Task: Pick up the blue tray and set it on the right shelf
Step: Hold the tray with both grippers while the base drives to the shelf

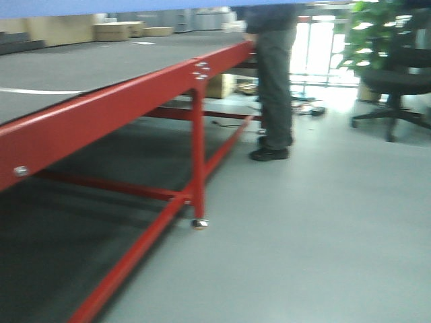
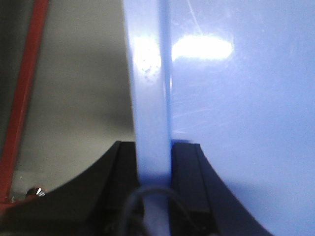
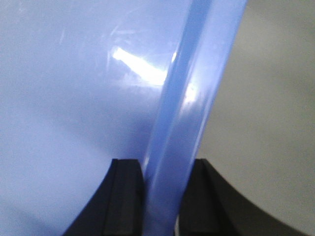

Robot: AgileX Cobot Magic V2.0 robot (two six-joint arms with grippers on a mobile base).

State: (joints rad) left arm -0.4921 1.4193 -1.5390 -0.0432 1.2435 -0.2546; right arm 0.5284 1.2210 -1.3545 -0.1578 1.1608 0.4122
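The blue tray (image 1: 135, 5) is held up in the air; only its light-blue edge shows along the top of the front view. In the left wrist view its glossy floor (image 2: 236, 98) fills the right side, and my left gripper (image 2: 153, 152) is shut on its left rim, one black finger (image 2: 184, 172) inside the tray and one outside. In the right wrist view the tray (image 3: 64, 98) fills the left side, and my right gripper (image 3: 165, 169) is shut on its right rim the same way. The right shelf is out of view.
A red-framed table (image 1: 121, 94) with a dark grey mat runs along the left, its leg and caster (image 1: 199, 222) near the middle. A person (image 1: 275, 81) stands at its right side. An office chair (image 1: 397, 81) and plant stand at the far right. Grey floor lies ahead.
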